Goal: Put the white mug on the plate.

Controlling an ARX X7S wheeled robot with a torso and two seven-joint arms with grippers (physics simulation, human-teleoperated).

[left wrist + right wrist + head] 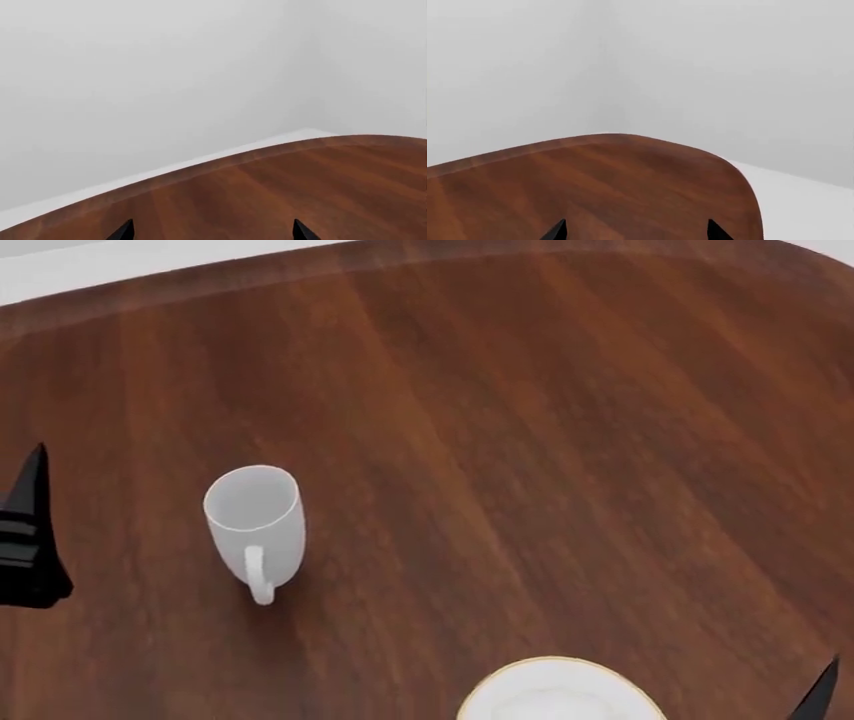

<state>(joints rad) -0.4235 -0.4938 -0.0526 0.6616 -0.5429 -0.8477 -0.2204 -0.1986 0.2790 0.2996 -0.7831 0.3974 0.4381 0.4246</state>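
Note:
The white mug (254, 523) stands upright on the brown wooden table (561, 420), left of centre in the head view, its handle (258, 578) turned toward me. The plate (561, 698), white with a thin gold rim, is cut off by the near edge of that view, to the right of the mug. One dark finger (30, 535) of my left gripper (213, 233) shows at the left edge, apart from the mug. My right gripper (636, 233) shows only a fingertip (817, 695) at the bottom right, beside the plate. Both grippers are open and hold nothing. Neither wrist view shows the mug or the plate.
The table's curved far edge (400, 260) runs along the top of the head view. In the right wrist view the table ends in a rounded corner (740, 175), with pale floor and walls beyond.

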